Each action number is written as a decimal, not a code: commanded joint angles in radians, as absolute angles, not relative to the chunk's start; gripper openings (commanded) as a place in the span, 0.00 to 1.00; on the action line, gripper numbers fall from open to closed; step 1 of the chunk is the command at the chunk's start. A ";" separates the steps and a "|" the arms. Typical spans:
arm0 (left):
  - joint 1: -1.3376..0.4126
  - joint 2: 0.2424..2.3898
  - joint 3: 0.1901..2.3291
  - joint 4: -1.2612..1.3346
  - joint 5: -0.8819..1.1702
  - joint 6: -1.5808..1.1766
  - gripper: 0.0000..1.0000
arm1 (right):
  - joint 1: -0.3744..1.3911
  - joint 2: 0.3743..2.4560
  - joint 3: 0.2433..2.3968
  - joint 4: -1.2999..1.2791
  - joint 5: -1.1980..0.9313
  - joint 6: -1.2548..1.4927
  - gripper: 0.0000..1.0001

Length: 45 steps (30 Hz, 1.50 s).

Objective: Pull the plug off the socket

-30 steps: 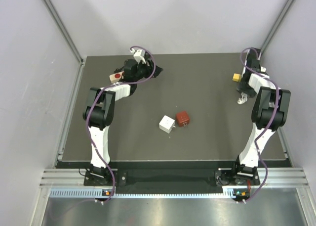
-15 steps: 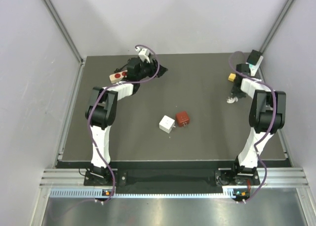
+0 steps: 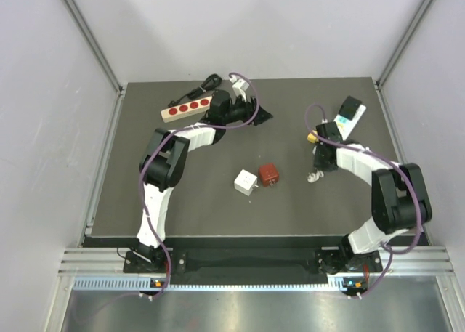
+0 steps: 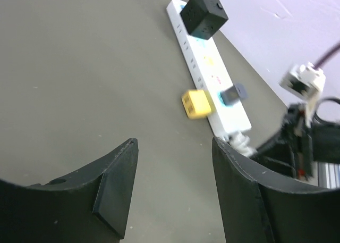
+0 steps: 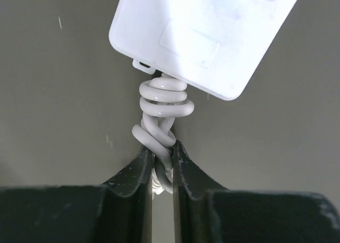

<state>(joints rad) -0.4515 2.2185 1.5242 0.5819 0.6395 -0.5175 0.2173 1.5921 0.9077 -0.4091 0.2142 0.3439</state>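
A white power strip (image 3: 351, 115) lies at the back right with a black cube plug (image 4: 204, 11) at its far end, and a yellow plug (image 4: 195, 103) and a grey plug (image 4: 234, 93) near its cable end. My right gripper (image 5: 162, 160) is shut on the strip's coiled white cable (image 5: 161, 107), just below the strip's end (image 5: 207, 35); in the top view it (image 3: 318, 160) sits near the table's middle right. My left gripper (image 4: 172, 147) is open and empty, well above bare table, pointing at the white strip; in the top view it (image 3: 263, 115) is at the back middle.
A wooden power strip with red sockets (image 3: 187, 107) and a black plug (image 3: 211, 81) lies at the back left. A white adapter (image 3: 245, 181) and a red adapter (image 3: 269, 174) sit mid-table. Metal frame rails edge the table (image 3: 145, 201).
My right gripper has moved left and nearer, dragging the white strip by its cable. My left gripper has swung right, away from the red-socket strip.
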 commanded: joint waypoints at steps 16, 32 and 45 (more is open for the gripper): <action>-0.630 2.299 1.730 0.514 0.704 -0.453 0.63 | 0.137 1.212 0.837 -0.608 0.288 0.459 0.90; -0.833 2.324 1.744 0.509 0.476 -0.324 0.61 | -0.170 1.410 0.986 -0.269 0.071 0.543 0.65; -0.933 2.378 1.792 0.464 0.060 -0.270 0.52 | -0.193 1.454 0.864 -0.069 -0.095 0.511 0.52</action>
